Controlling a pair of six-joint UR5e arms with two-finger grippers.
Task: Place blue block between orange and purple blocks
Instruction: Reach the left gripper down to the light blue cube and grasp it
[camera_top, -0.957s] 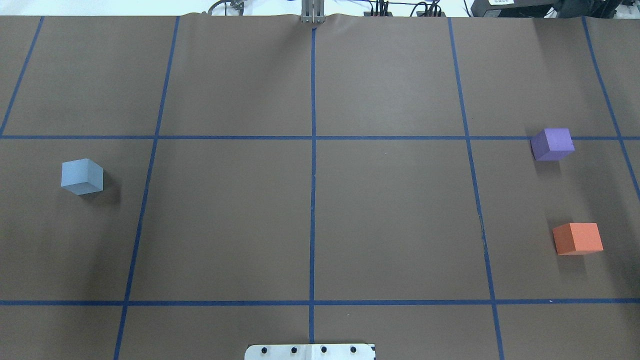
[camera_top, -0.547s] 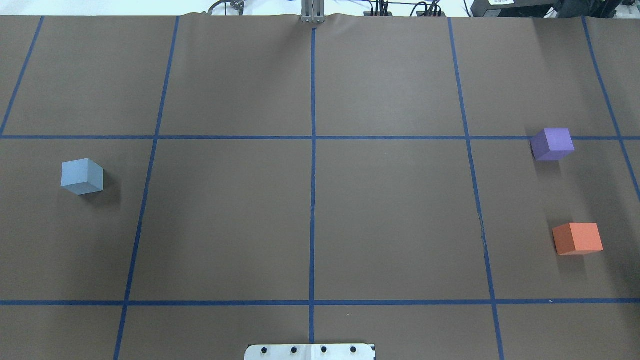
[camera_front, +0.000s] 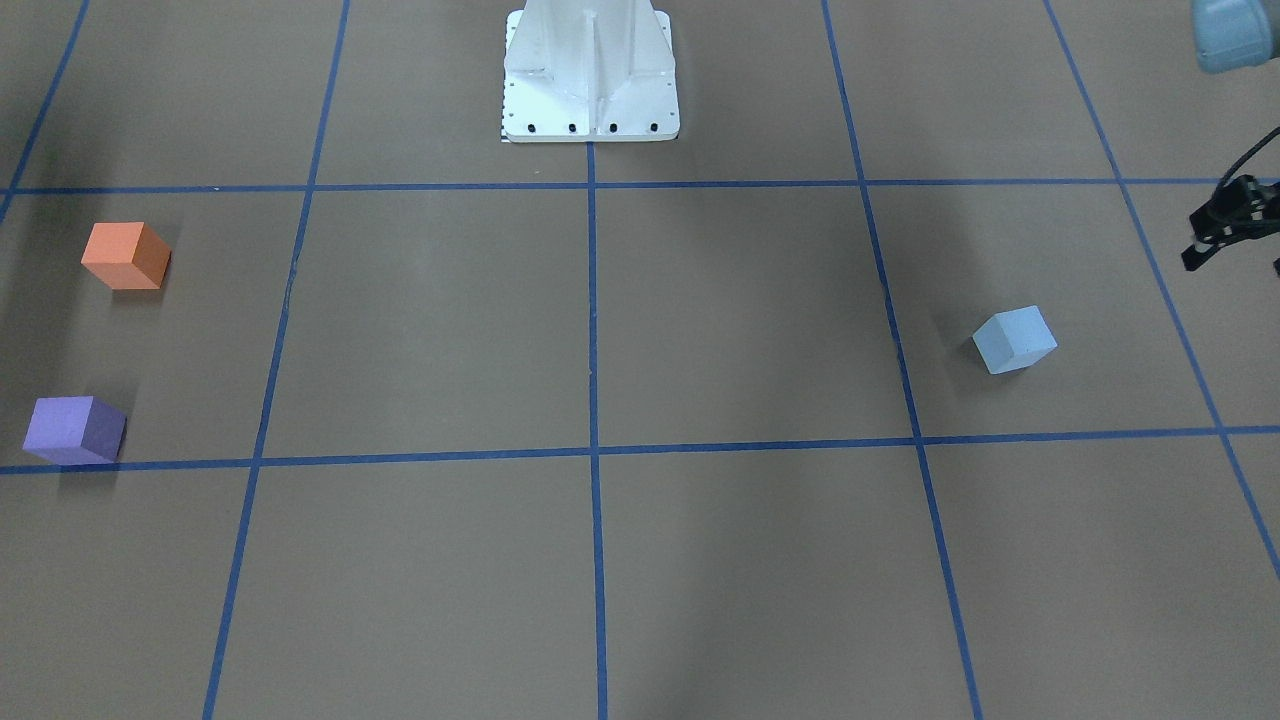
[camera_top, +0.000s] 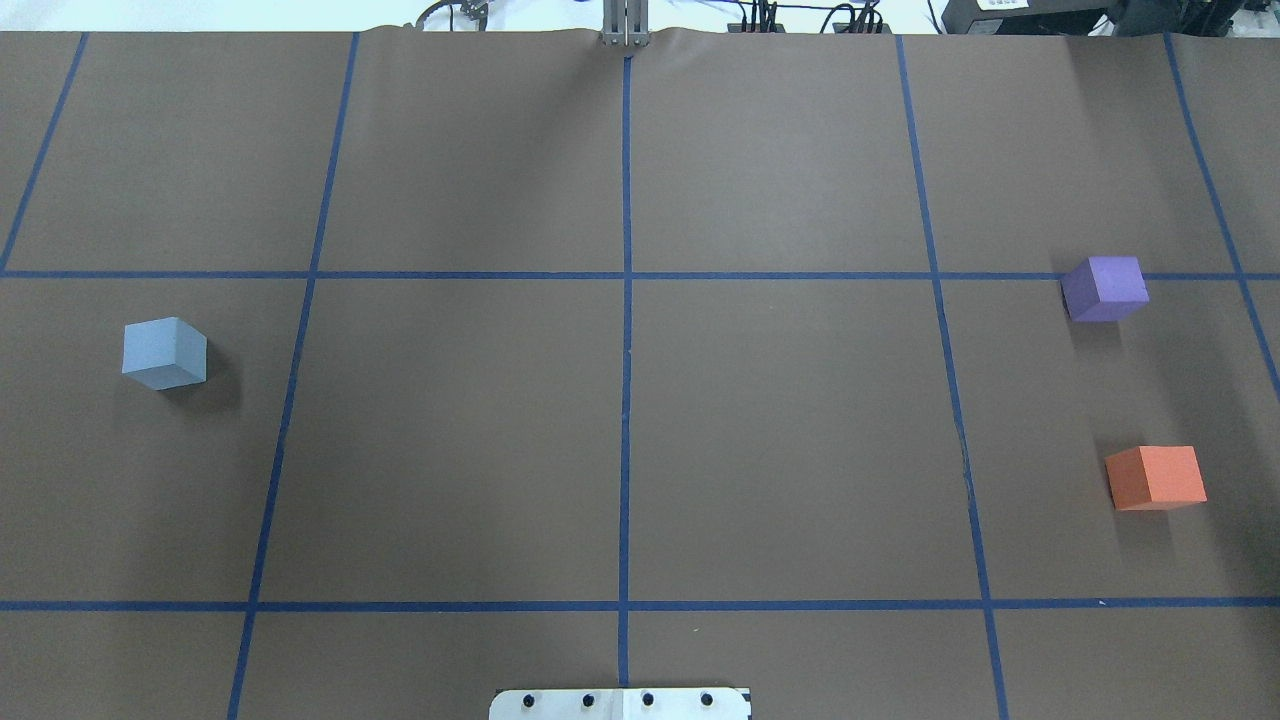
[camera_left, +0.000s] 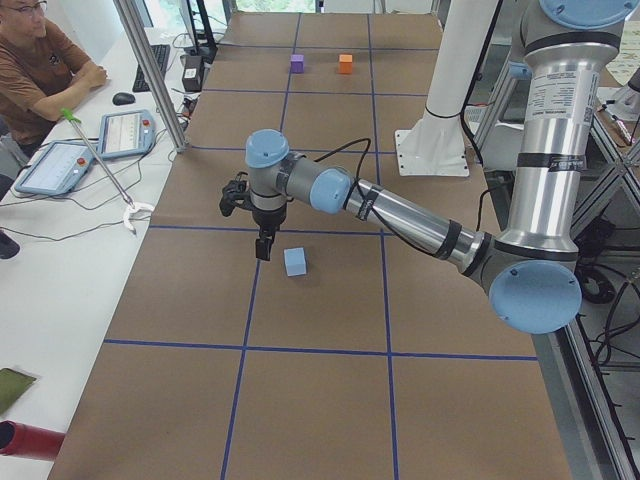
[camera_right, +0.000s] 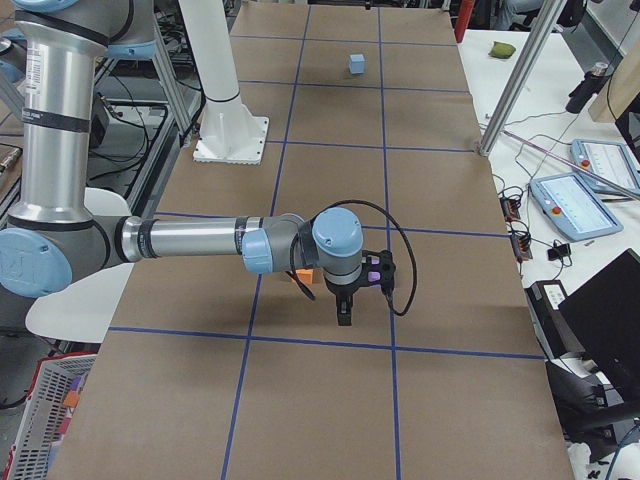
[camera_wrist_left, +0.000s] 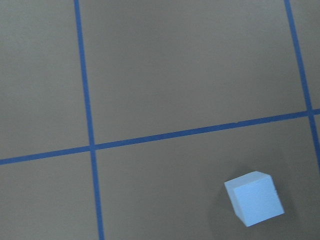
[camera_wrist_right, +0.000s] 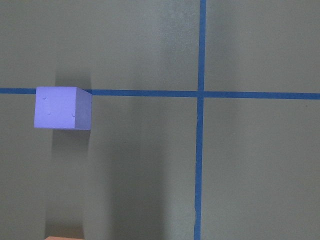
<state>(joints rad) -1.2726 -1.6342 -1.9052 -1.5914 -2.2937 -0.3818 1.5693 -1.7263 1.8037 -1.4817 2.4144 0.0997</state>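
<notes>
At 9 o'clock in overhead view, blue block (camera_top: 164, 352) sits unmoved, ungrasped; purple block (camera_top: 1104, 288), orange block (camera_top: 1155, 477) wait at 3 o'clock. Left gripper (camera_left: 262, 248) hovers near blue block, right gripper (camera_right: 344, 314) by orange block. Left is open; right clenched or released, cannot tell. Pickup pending.

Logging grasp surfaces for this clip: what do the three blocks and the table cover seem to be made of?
Blue block, orange block, purple block: probably foam; matte, even colour, no glare, small dents on the purple top. Table cover: likely brown paper, matte, rippled at its far edge, with blue tape lines.
</notes>
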